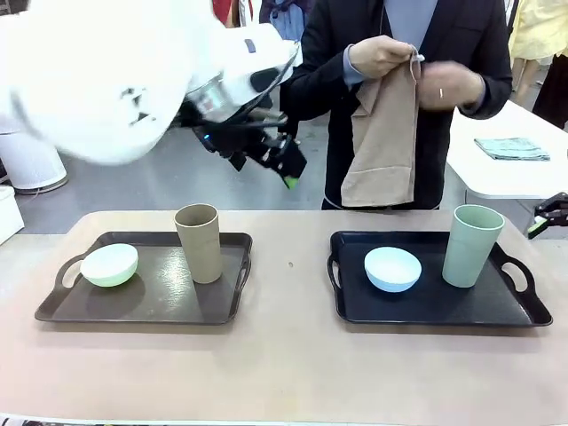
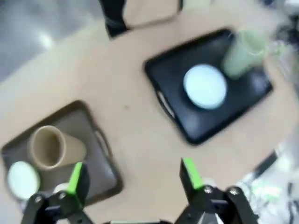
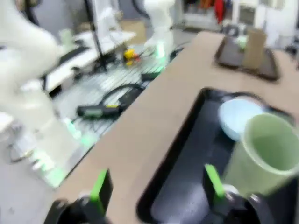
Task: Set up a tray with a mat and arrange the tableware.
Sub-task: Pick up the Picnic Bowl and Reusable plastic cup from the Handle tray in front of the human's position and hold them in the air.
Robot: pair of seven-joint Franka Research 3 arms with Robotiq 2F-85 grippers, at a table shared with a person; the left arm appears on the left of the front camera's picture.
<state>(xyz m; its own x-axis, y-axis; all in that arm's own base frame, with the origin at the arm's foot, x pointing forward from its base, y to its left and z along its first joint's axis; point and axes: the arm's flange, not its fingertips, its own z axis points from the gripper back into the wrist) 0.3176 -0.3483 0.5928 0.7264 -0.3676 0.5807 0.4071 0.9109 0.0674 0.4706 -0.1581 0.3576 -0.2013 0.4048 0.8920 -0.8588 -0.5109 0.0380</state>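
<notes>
A brown tray (image 1: 160,297) on the left carries a mint bowl (image 1: 109,264) and a tan cup (image 1: 199,241). On the right, a black tray (image 1: 444,306) holds a light blue bowl (image 1: 392,268) and a sage green cup (image 1: 473,245). Across the table a person holds up a tan cloth mat (image 1: 383,133) in both hands. My left gripper (image 1: 282,169) hangs open high over the table's far side, looking down on both trays (image 2: 134,179). My right gripper (image 1: 546,220) is open at the right edge, just outside the black tray (image 3: 187,177) and beside the green cup (image 3: 266,154).
A folded teal cloth (image 1: 512,148) lies on a white table behind to the right. Bare table top (image 1: 288,293) runs between the two trays and along the near edge. Cables and gear lie on the floor (image 3: 107,102) beside the table.
</notes>
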